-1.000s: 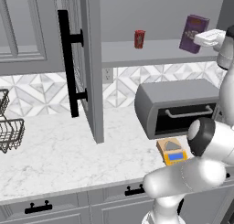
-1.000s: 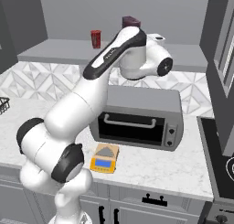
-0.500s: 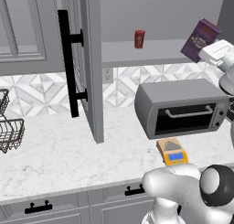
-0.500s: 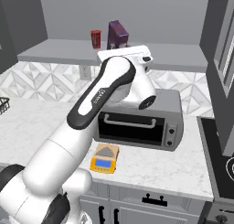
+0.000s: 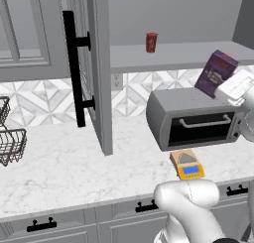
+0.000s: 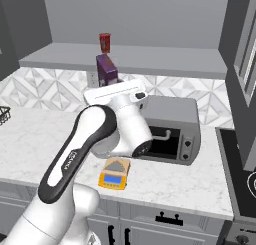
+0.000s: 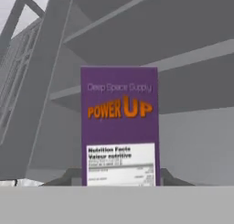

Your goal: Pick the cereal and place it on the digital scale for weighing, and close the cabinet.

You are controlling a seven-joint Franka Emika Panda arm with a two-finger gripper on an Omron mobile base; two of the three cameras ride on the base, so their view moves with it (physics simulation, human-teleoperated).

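cereal gripped by hand, above toaster oven

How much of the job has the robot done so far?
Done: the cereal is off the shelf, gripped by the shut end effector. In hand: the box hangs tilted in the air above the toaster oven. Left: nothing sits on the digital scale yet, and the cabinet door stands open, so placing the box and closing the door both remain.
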